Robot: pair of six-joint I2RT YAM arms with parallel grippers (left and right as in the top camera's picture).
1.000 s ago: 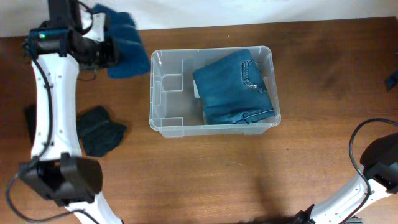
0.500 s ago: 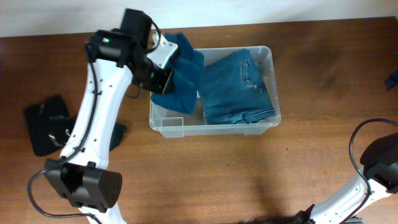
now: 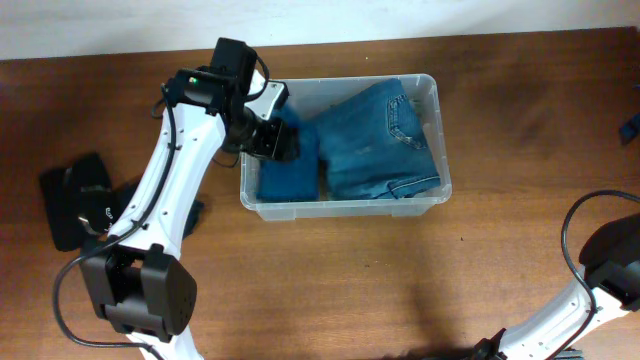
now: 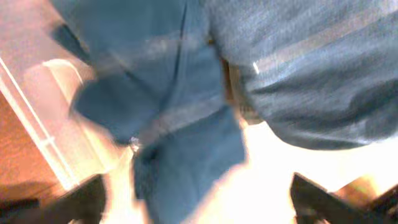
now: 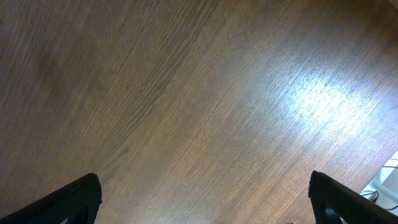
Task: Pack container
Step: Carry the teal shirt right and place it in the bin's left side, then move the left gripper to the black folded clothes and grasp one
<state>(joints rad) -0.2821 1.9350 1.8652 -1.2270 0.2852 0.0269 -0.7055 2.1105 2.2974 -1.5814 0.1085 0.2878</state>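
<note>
The clear plastic container [image 3: 345, 209] stands at the middle of the table. Folded blue jeans [image 3: 385, 140] fill its right half. A darker blue cloth [image 3: 288, 178] lies in its left half. My left gripper [image 3: 281, 139] hangs just above that cloth, inside the container's left end. In the left wrist view its jaws [image 4: 199, 205] stand wide open, with the blue cloth [image 4: 180, 124] loose below them and the jeans [image 4: 311, 74] beside it. My right gripper [image 5: 205, 199] is open over bare wood, holding nothing.
A black garment [image 3: 75, 200] lies on the table at the far left, and another dark piece [image 3: 190, 212] shows partly under my left arm. My right arm [image 3: 610, 265] sits at the table's front right corner. A small dark object [image 3: 630, 128] is at the right edge.
My left arm swung from the back left of the table over the container with the blue cloth, then opened. The cloth now lies in the container's left half.
</note>
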